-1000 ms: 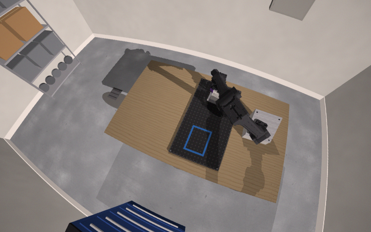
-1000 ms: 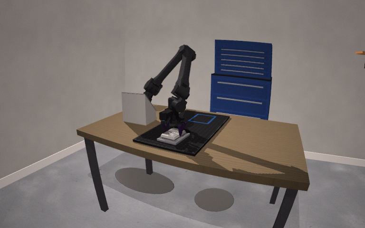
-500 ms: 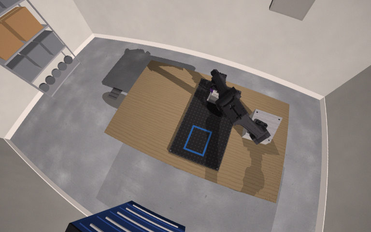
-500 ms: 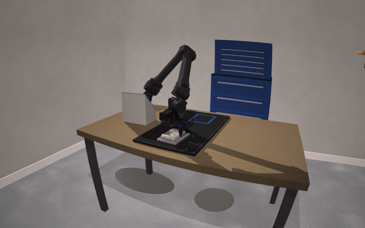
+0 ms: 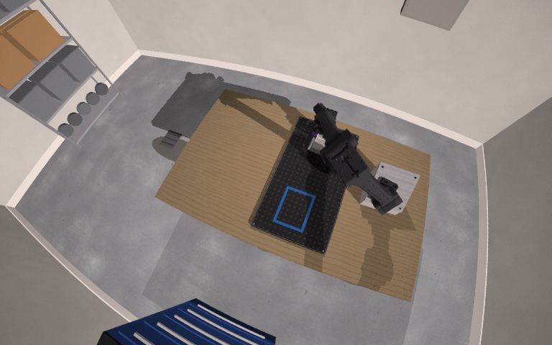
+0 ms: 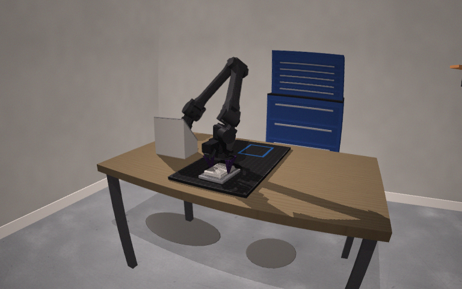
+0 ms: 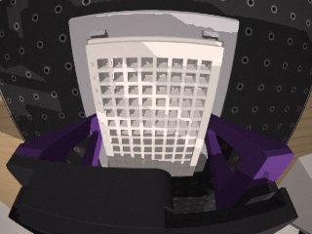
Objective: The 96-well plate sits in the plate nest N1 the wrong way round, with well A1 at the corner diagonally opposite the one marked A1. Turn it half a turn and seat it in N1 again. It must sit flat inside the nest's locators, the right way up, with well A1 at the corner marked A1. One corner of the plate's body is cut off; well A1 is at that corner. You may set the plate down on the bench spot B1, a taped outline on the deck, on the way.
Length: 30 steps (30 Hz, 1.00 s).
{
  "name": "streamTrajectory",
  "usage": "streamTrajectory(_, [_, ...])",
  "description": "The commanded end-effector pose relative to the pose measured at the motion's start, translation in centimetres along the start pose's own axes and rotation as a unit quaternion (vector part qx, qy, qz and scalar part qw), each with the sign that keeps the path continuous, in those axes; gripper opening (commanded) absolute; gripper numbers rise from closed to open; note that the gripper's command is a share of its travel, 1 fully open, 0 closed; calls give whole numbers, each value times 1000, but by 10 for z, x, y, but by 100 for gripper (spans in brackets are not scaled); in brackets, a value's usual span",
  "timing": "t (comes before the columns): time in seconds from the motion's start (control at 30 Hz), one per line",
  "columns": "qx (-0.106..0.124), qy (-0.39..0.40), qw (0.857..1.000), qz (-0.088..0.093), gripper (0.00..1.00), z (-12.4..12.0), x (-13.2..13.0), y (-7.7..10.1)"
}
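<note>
Top view. A wooden table (image 5: 228,162) is carrying a black perforated deck (image 5: 284,170), on which a blue taped outline, the bench spot B1 (image 5: 280,203), is lying at the near end. The dark arm (image 5: 366,182) is reaching from its pale base plate (image 5: 407,175) toward the far end of the deck, where its wrist is covering most of the white 96-well plate (image 5: 319,141); only one pale corner of the plate is showing. A shelf rack (image 5: 101,72) is standing in one corner of the room and a blue tool cabinet (image 5: 195,325) is showing at the lower edge.

Exterior view. The arm (image 6: 231,88) is folding down over the deck (image 6: 265,163), and the gripper (image 6: 220,161) is pointing downward with its purple fingers (image 6: 230,162) standing on either side of the 96-well plate (image 6: 218,169). The plate is sitting on or just above the grey plate nest N1 (image 6: 221,177); whether it is touching cannot be told here. The bench spot B1 (image 6: 255,150) is lying well apart, toward the blue tool cabinet (image 6: 306,102). A grey block (image 6: 172,138) is standing on the table (image 6: 323,183) at the arm's base.

Wrist view. The gripper (image 7: 156,146) is pinching the 96-well plate (image 7: 152,104) across its width, one purple finger (image 7: 230,150) pressing each long side. The plate is lying squarely within the outline of the plate nest N1 (image 7: 78,39), its grid of wells facing upward. The cut corner cannot be made out.
</note>
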<state>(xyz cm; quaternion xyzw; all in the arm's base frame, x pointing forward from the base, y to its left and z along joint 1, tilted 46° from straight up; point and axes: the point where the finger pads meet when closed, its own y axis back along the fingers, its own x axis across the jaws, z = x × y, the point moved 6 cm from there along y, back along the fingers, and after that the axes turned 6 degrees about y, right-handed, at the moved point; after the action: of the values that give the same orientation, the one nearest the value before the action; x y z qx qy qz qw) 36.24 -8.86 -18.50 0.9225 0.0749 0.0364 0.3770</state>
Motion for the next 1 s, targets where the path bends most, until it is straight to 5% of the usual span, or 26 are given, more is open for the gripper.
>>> streamTrajectory(0.0, [-3, 0, 1000, 3, 0, 1, 4, -3])
streamTrajectory(0.7, [-2, -4, 1000, 3, 0, 1, 1, -2])
streamTrajectory(0.73, [-2, -4, 1000, 3, 100, 1, 1, -2])
streamTrajectory(0.97, [-2, -4, 1000, 3, 100, 1, 1, -2])
